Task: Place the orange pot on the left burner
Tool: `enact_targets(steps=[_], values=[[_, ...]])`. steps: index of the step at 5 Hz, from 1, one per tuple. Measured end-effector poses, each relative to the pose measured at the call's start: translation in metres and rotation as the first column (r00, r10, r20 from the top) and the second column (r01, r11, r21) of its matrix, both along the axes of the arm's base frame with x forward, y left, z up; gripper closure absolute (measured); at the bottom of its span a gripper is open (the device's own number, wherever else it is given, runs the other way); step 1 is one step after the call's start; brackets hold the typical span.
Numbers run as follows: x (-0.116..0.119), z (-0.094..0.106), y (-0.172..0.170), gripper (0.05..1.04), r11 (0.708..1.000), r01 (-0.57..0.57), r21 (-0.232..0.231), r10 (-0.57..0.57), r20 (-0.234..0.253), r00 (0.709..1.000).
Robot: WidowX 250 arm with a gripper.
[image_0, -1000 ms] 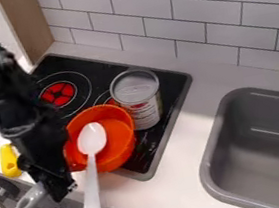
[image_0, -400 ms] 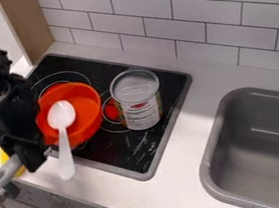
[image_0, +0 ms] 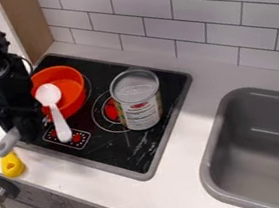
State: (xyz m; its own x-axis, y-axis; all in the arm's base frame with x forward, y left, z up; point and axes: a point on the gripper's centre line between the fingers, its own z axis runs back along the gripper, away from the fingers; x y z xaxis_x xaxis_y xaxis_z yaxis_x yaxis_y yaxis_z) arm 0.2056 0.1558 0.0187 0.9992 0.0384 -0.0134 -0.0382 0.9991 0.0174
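The placing step looks in hand: the orange pot (image_0: 69,84) is over the left burner (image_0: 90,88), though whether its base touches the cooktop (image_0: 127,154) I cannot tell. The jaws of the gripper (image_0: 28,129) are clenched on the pot's grey handle (image_0: 5,144), its end poking out on one side, the bowl on the other. Next, probably, lower if needed and let go gently, minding the white spoon (image_0: 56,113) leaning over the rim.

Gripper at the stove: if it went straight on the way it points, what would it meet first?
Pointing down, the gripper would probably meet the stovetop near its front edge first; the remaining gap is unclear from this angle.
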Motion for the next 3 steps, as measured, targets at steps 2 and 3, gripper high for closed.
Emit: enact_targets(steps=[2,3], values=[[0.030,-0.010,-0.006,0.747,0.992,-0.128,-0.019,0.128,-0.012,0.992],[0.041,-0.013,-0.012,0.747,0.984,-0.174,-0.035,0.173,-0.018,0.985]])
